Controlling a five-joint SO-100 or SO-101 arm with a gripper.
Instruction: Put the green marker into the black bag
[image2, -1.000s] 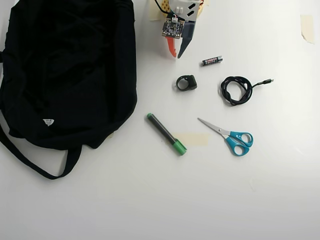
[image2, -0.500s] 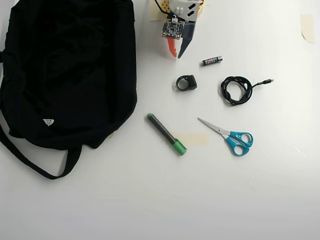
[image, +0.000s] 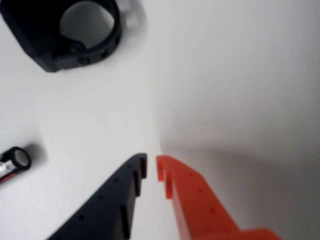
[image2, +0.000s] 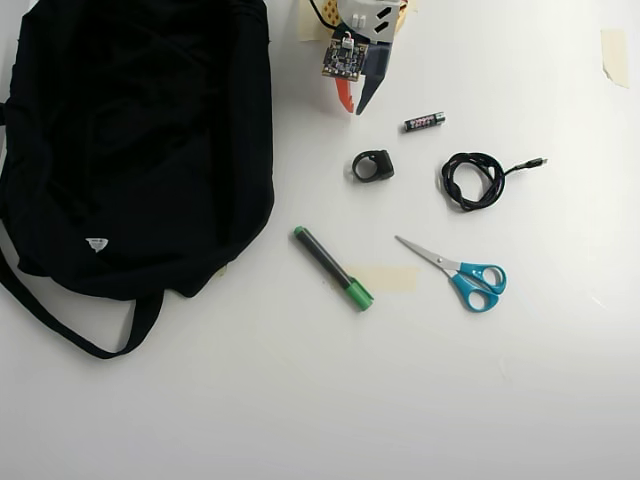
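Note:
The green marker (image2: 332, 267) lies slanted on the white table in the overhead view, its green cap at the lower right, resting partly on a strip of tape (image2: 388, 277). The black bag (image2: 130, 140) fills the upper left, its strap looping toward the bottom left. My gripper (image2: 352, 110) hangs at the top centre, well above the marker and to the right of the bag. In the wrist view my gripper (image: 151, 166) has its orange and black fingertips almost touching, with nothing between them. The marker and the bag are out of the wrist view.
A black ring-shaped part (image2: 372, 165) (image: 70, 30) sits just below the gripper in the overhead view. A small battery (image2: 424, 122) (image: 12, 161), a coiled black cable (image2: 472, 180) and blue-handled scissors (image2: 462, 274) lie to the right.

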